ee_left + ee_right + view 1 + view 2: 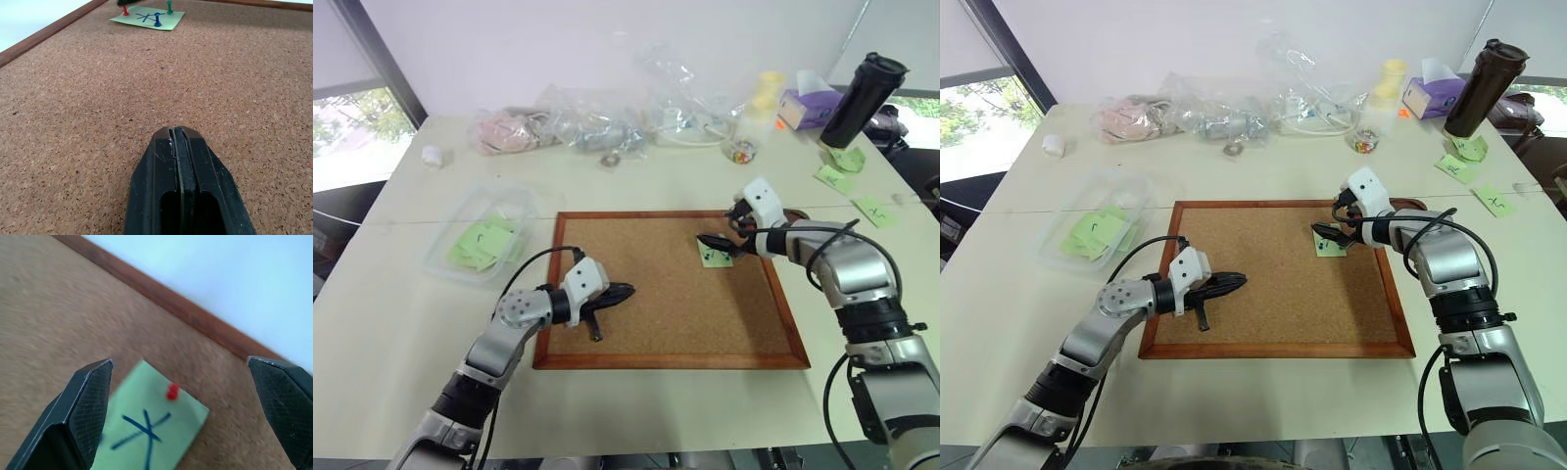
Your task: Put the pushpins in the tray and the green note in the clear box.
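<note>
The green note (713,256), marked with a dark cross, lies on the right part of the corkboard (656,323). Red (125,10), blue (157,20) and green (169,7) pushpins stand in it. My right gripper (180,362) is open, hovering just over the note with its fingers either side of the red pushpin (172,390). My left gripper (628,289) is shut on nothing, low over the board's left part. The clear box (438,257) sits left of the board and holds several green notes. A brown sliver (795,212) behind my right gripper may be the tray, mostly hidden.
Along the far edge of the table lie clear plastic bags (607,122), a small clear cup (742,149), a tissue box (808,103) and a black tumbler (862,98). More green notes (847,171) lie at the right. A white roll (433,155) sits far left.
</note>
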